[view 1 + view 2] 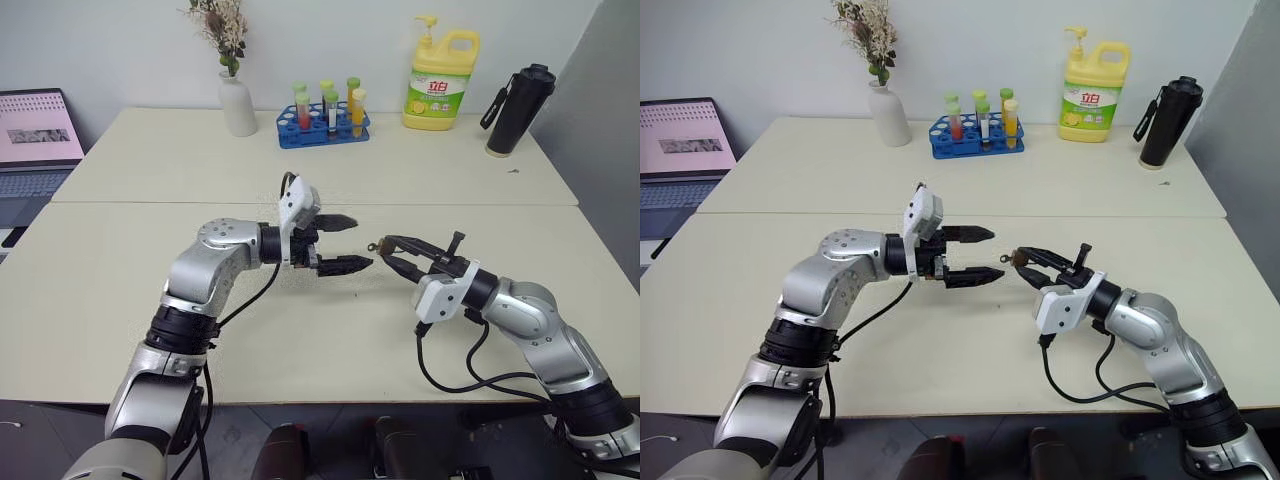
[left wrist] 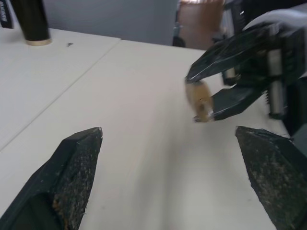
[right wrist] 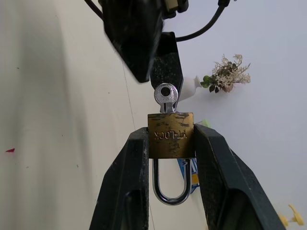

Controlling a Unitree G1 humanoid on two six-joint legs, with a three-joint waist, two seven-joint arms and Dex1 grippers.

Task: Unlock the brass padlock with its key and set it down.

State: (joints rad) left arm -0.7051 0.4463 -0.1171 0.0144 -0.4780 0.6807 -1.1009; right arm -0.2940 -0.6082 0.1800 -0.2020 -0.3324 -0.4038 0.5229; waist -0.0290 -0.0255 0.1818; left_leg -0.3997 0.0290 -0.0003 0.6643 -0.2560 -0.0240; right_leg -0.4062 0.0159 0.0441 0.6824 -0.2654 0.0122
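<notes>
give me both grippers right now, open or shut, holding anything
Left gripper: open, holding nothing.
Right gripper: shut on the brass padlock, with the key sticking out of the lock body.

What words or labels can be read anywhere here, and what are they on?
"YT-LOCK": stamped on the brass padlock, seen upside down in the right wrist view.
Yellow soap bottle: green label with red characters, too small to read.
Laptop screen: text too blurred to read.
</notes>
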